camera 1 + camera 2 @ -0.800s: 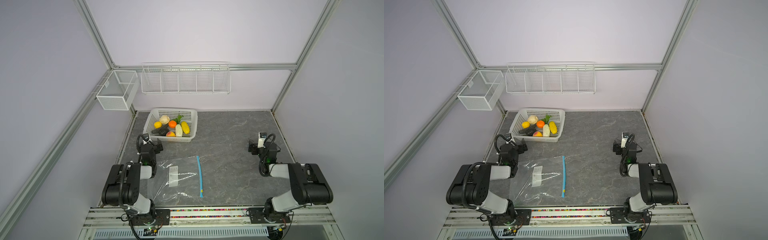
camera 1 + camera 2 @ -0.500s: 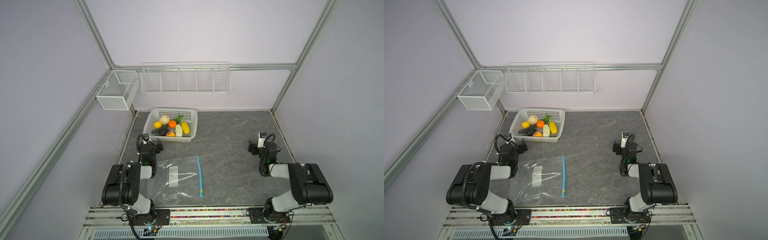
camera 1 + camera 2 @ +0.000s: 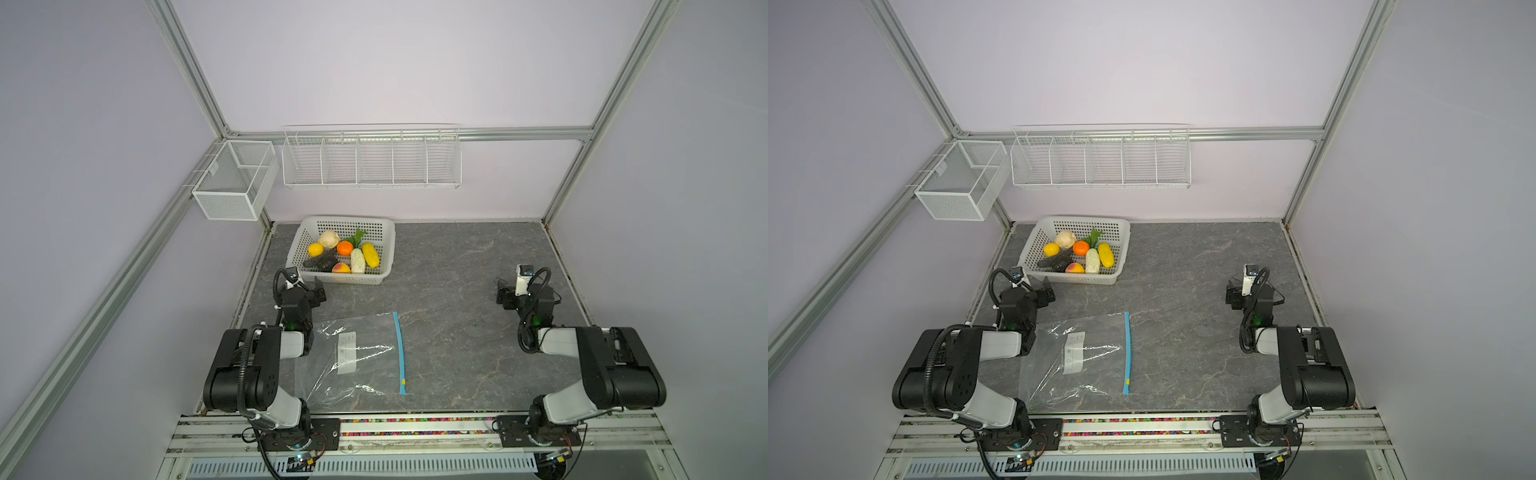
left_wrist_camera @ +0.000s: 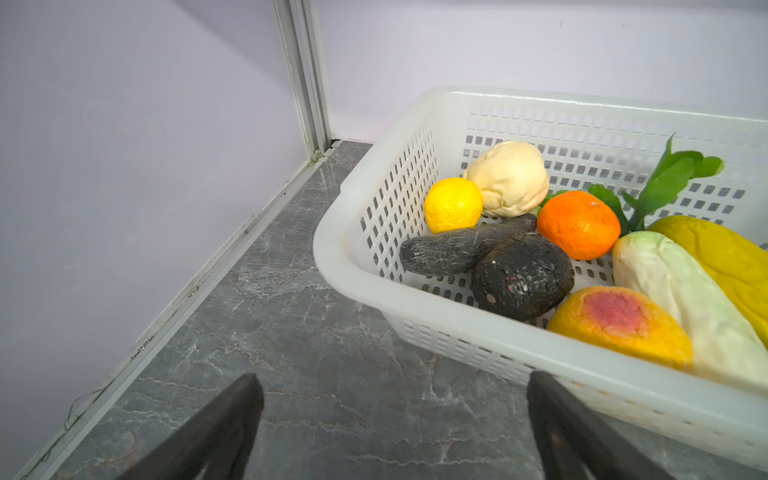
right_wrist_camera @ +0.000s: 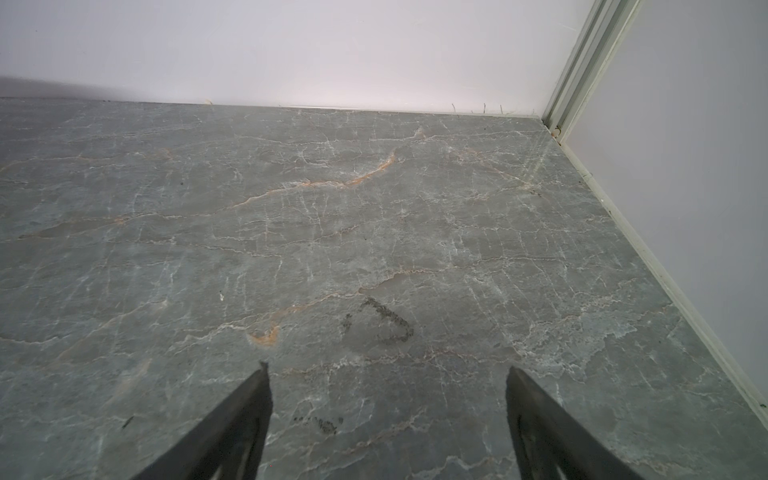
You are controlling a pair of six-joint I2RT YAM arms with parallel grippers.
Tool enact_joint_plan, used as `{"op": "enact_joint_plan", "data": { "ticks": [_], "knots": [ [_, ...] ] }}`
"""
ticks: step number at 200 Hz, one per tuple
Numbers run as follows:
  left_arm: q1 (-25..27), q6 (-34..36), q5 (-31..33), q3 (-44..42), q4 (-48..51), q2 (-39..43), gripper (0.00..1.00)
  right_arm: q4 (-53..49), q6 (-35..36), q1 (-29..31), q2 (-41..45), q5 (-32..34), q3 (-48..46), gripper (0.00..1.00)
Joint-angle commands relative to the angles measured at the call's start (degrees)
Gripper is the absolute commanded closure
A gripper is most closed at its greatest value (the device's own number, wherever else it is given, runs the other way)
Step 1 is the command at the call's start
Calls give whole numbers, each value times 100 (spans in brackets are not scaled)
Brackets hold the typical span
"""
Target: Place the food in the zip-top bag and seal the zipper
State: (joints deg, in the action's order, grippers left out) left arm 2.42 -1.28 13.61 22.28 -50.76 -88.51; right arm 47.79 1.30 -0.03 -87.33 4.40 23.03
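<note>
Rising before the spread left tool [image 4: 390,386], basket wall [image 4: 478,340] hems food [image 4: 577,224]; right tool [image 5: 386,374] spread.

Table [image 5: 374,208] is looking like grey veined stone, smooth and faintly shiny. Basket [image 4: 540,93] is showing glossy white perforated plastic. Food [image 4: 577,224] is looking matt and painted; dark pieces [image 4: 519,282] are showing rough, scuffed skin. Zip-top bag [image 3: 365,374] is throwing glare off clear crinkled film. Fingers [image 5: 245,424] are looking matt black.

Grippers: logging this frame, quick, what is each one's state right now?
Left gripper: open, holding nothing.
Right gripper: open, holding nothing.
</note>
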Motion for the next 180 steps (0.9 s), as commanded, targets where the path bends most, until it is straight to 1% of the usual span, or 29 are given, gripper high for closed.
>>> {"op": "enact_joint_plan", "data": {
  "ticks": [1,54,62,68,77,78,81,82,88,97,105,119,130,135,144,147,153,170,180],
  "knots": [
    [5,-41,-34,4,-127,-28,1,46,37,-33,-32,-78,-24,11],
    [5,-39,-33,-17,-149,-9,1,105,42,-34,-7,-86,-64,11],
    [13,-22,-13,-17,-161,33,0,251,62,-10,117,81,-103,12],
    [42,-8,-4,-9,-49,147,1,-183,58,68,466,416,-54,12],
    [132,102,1,130,430,462,0,-1479,-110,129,1109,879,317,12],
    [143,115,-3,155,494,504,0,-1479,-110,129,1109,879,317,12],
    [176,166,-19,228,750,632,0,-2007,-293,139,1317,1114,551,12],
    [187,178,-17,257,817,681,0,-2007,-293,139,1317,1114,551,12],
    [242,263,-59,427,1357,924,0,-2731,-642,141,1534,1364,927,12],
    [295,292,-138,729,2042,1268,0,-3442,-1039,164,1653,1383,1394,11],
    [341,57,-130,1005,2572,1465,0,-3874,-1399,246,1659,1277,1737,12],
    [390,-514,-126,1556,3428,1601,0,-4364,-1976,534,1495,1084,2218,12],
    [400,-1031,-203,2058,4109,1529,0,-4561,-2368,793,1248,678,2584,12],
    [396,-1162,-284,2268,4383,1466,0,-4660,-2480,939,1095,525,2693,12],
    [400,-1402,-407,2634,4931,1345,0,-4901,-2758,1140,805,373,3205,12],
    [400,-1481,-412,2744,5066,1303,1,-4982,-2852,1322,709,316,3329,12],
    [393,-1649,-428,2928,5310,1198,0,-5131,-3017,1502,475,181,3612,12],
    [383,-1678,-649,3331,5716,902,0,-5529,-3427,1999,-231,-163,4404,12],
    [365,-1686,-645,3562,5983,723,0,-5758,-3556,2261,-663,-266,4885,12]
  ]
}}
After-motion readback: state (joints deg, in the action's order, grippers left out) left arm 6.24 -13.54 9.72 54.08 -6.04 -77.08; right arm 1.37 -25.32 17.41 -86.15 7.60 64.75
